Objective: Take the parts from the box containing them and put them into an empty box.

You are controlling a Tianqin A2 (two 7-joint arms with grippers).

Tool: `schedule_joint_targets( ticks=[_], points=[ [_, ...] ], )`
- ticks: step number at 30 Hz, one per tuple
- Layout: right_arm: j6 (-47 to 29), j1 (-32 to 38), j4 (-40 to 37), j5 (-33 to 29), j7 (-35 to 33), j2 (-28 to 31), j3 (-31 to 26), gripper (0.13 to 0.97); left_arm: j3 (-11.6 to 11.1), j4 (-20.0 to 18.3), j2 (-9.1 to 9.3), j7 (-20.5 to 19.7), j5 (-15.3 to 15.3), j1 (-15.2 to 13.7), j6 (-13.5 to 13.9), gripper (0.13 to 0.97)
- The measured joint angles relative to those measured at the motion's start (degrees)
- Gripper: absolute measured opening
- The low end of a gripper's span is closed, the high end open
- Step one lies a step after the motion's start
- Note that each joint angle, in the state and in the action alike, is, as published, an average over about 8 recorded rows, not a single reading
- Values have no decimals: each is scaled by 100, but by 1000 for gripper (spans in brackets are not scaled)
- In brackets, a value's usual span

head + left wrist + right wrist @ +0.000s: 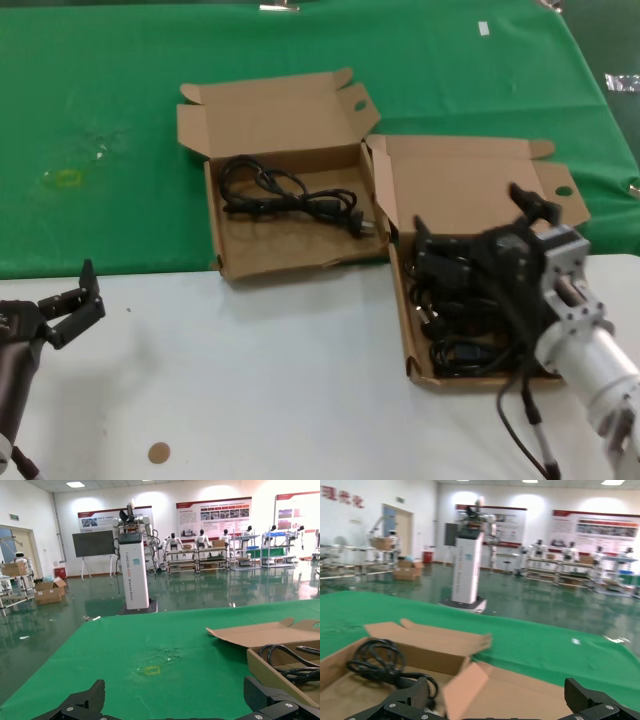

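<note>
The box containing the parts [470, 178] lies open at the right, several black power cords [462, 350] piled in it. My right gripper [468, 212] hangs open just above that pile, nothing between its fingers. In the right wrist view the open right gripper [495, 702] faces that box's plain lid [530, 695]. The other box [270, 120], with the wavy lid flap, lies open to the left and holds one coiled cord [290, 195], also seen as a black coil [375, 662]. My left gripper [70, 305] rests open at the near left over the white table.
Green cloth [100, 100] covers the far half of the table, with a yellow mark [65, 178] at the left. The near half is white tabletop [250, 380] with a small brown disc [159, 453]. The left wrist view shows the left box's wall [270, 672].
</note>
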Motion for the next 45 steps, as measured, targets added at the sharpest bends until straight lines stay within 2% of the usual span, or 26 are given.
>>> schedule_joint_targets(
  ticks=[8,45],
  points=[
    [319,-452,343,230,28,38,224,966,0,0,0,0,0,0,0,966],
    [335,-473,359,240,30,39,234,966,0,0,0,0,0,0,0,966]
  ],
)
